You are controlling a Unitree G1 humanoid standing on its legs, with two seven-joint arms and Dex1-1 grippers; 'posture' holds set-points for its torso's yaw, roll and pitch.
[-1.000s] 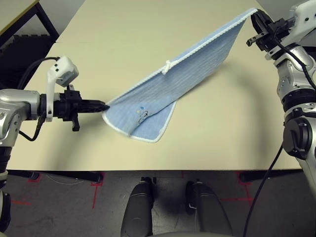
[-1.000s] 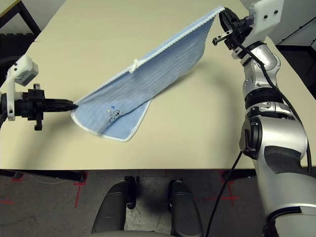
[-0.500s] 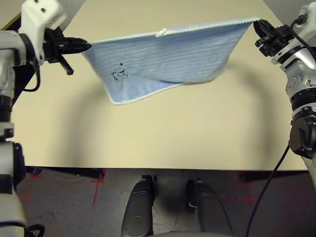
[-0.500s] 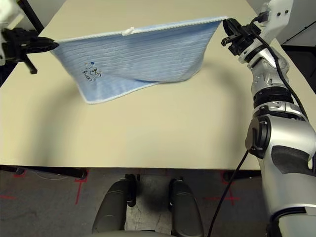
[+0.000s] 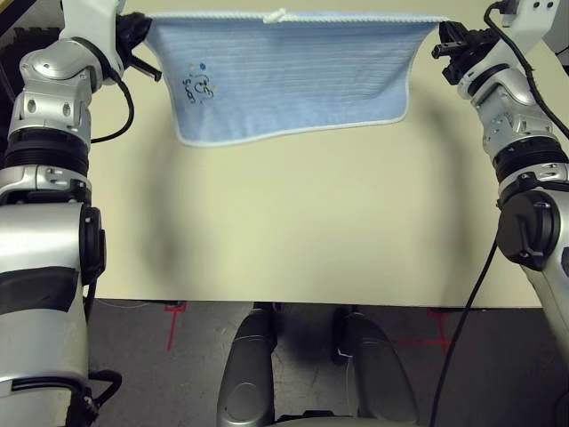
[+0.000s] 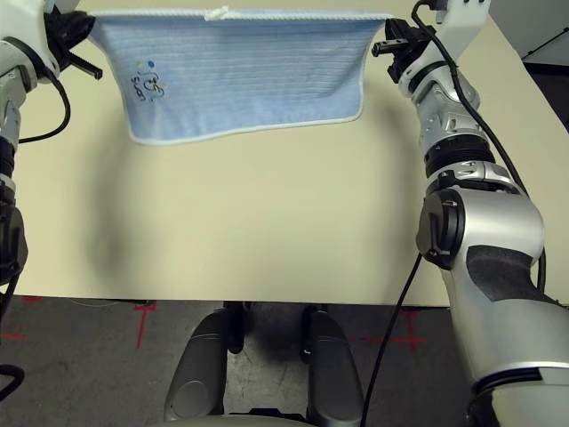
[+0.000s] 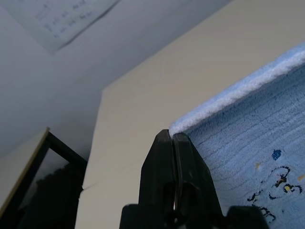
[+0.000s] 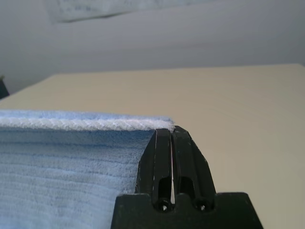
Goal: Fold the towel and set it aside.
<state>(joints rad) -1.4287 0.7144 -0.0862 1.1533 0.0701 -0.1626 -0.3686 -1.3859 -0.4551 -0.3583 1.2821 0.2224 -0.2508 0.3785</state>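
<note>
— Look at the left tool (image 7: pixel 173 138): its two black fingers are pressed flat together on the towel (image 5: pixel 293 76), right at the top corner on that side. A second ago that tool was down low, pointing across the tabletop (image 5: pixel 293 231), with the cloth sagging from it.

— And the right tool (image 8: pixel 170 133)?

— Same story: clamped tight on the opposite top corner, where the white stitched edging ends. It has barely shifted. The left arm did the climbing, so now both corners sit level.

— So the towel is off the tabletop?

— Hanging clear of it, I'd say, stretched out flat between the two tools at the far side, top edge drawn straight. The little dark scribble mark (image 5: pixel 197 83) faces us, near the left tool, and there's a small white loop (image 5: pixel 276 15) in the middle of the top edge. The bottom hem droops lower on the left side.

— What does that buy them?

— My guess: the cloth is spread and squared, ready to be laid down or doubled over. No fold is made yet.
</note>
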